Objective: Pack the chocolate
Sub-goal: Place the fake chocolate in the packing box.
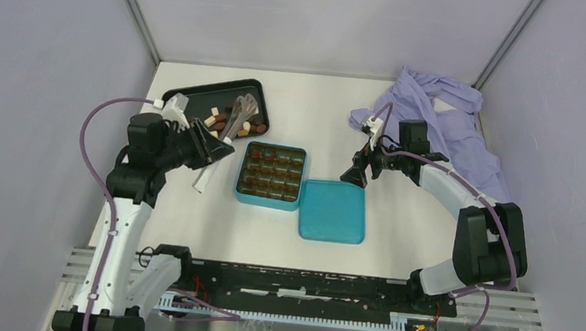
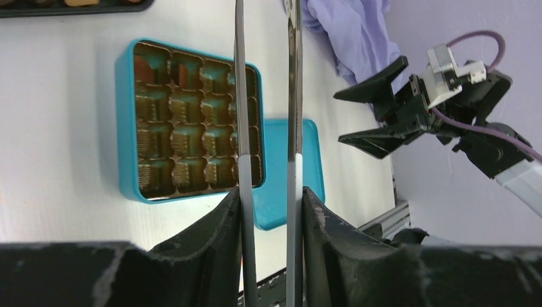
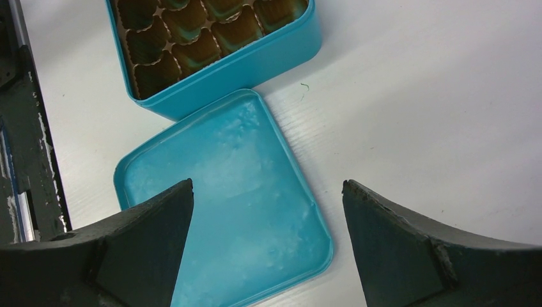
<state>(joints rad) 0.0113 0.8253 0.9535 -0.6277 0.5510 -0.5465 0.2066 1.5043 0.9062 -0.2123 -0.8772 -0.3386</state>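
White table [image 1: 319, 111], matte, finely ribbed in the close views, walled in by pale grey panels at the back and both sides. At the far left, a shallow black tray [image 1: 199, 93] with rounded corners, set slightly askew. Near the middle, a teal square box [image 1: 267, 203], open, brown grid insert inside. Close against its near right corner, a teal lid [image 1: 332, 211], flat, hollow side up. In the far right corner, a crumpled lavender cloth [image 1: 441, 107], trailing along the right edge.
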